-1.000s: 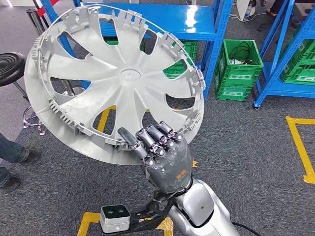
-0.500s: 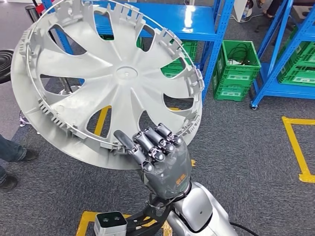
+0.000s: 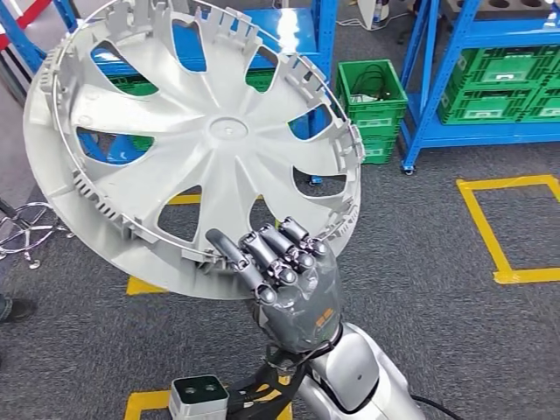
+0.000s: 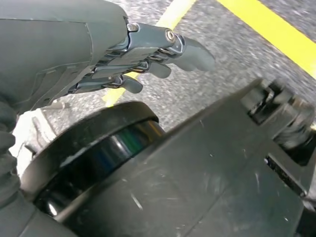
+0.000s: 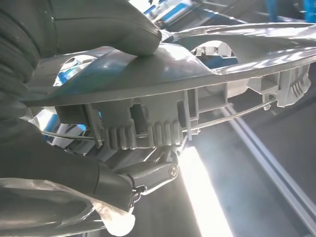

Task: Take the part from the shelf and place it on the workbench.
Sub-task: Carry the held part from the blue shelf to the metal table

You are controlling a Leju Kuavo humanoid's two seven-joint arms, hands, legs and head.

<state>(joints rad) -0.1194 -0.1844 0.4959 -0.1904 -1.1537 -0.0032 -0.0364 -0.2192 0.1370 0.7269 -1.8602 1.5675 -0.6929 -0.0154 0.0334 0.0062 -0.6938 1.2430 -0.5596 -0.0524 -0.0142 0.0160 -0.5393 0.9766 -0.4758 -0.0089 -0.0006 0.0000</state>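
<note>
Grey carpet (image 3: 423,289) with yellow floor tape (image 3: 492,245) is backed by blue shelving (image 3: 423,79) and green crates (image 3: 370,96). Silver hubcap (image 3: 198,149) is gripped at its rim by right hand (image 3: 290,284), held tilted, hiding shelving. Left hand (image 4: 111,54) is seen empty, fingers loosely extended.

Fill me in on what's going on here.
The humanoid's right robot hand grips a large silver plastic hubcap by its rim, holding it tilted above the grey carpeted floor, inner side facing the head camera. Blue metal shelving with green plastic crates stands beyond. The left robot hand holds nothing, fingers loosely extended. No workbench is visible.
</note>
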